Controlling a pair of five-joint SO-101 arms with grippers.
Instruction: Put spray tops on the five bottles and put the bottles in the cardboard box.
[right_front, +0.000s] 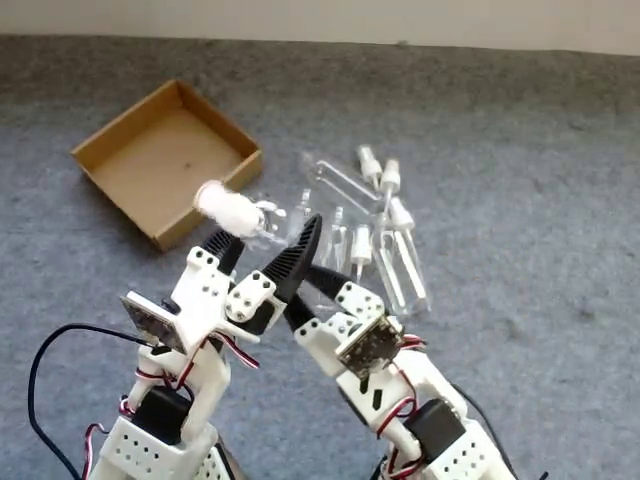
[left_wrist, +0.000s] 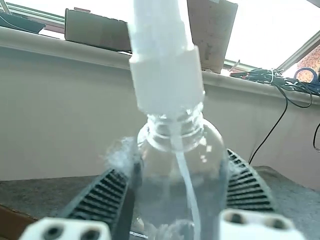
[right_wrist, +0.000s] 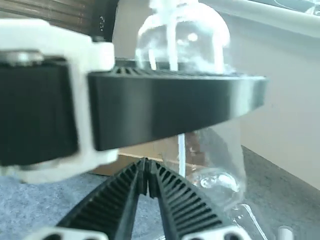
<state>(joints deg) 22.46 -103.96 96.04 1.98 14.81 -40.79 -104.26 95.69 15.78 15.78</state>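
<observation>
Two arms stand side by side at the 6 o'clock edge of the high view. The left pincer (right_front: 270, 235) is pinching a clear bottle (right_front: 252, 214) and holds it above the grey worktop (right_front: 520, 150). The white spray top (right_front: 218, 200) is on the neck. The long axis of the bottle runs from the pincer toward 10 o'clock, top first. The cardboard box (right_front: 100, 160) lies open between 10 and 11 o'clock from this pincer, and the spray top hangs just beside its near wall. No bottle lies in the box yet. The right arm (right_front: 372, 345) comes in from 5 o'clock and ends close under the held bottle. The other bottles (right_front: 400, 265) lie in a group at 2 o'clock from the pincers, with spray tops among them.

In the left wrist view, both ribbed fingers (left_wrist: 107, 192) press on the sides of the bottle below its shoulder. The spray top sits over the neck, some thread shows under it, and the dip tube (left_wrist: 187, 190) runs down inside. I judge that the top may need a last turn or push.

In the right wrist view, the right pincer (right_wrist: 145, 182) is pressed together and carries nothing. One black finger of the left pincer crosses just above it, with the bottle behind.

The left arm is the nearer one to the box, so I judge the coming move to be a short carry toward 10 to 11 o'clock. The bottle would enter top first.
</observation>
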